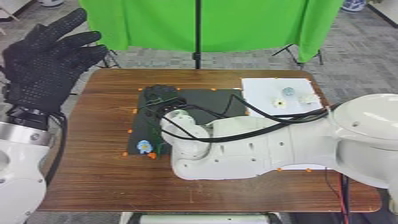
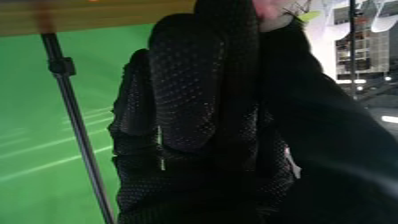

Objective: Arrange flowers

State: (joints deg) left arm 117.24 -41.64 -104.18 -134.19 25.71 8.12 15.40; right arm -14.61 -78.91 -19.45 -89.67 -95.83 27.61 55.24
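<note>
My right hand [image 1: 162, 96] is over the far left part of the dark mat [image 1: 210, 96], with thin green stems around it. In the right wrist view, the thumb and fingers of my right hand [image 2: 191, 85] pinch a pinkish-white flower [image 2: 274, 19] with a green leaf beside it. A blue flower [image 1: 145, 146] lies near the mat's front left corner, and a green stem runs close by. On the white sheet [image 1: 259, 86] are a pale blue flower [image 1: 288, 92], a cream flower [image 1: 279, 103] and a white flower [image 1: 309, 99]. My left hand [image 1: 51, 62] is raised left of the table, fingers slightly spread.
The brown table [image 1: 93, 175] extends left and in front of the mat. Small orange pieces dot the mat's edges. My right arm [image 1: 258, 145] and its black cables cross the mat and white sheet. A green curtain [image 1: 244, 25] on a stand hangs behind the table.
</note>
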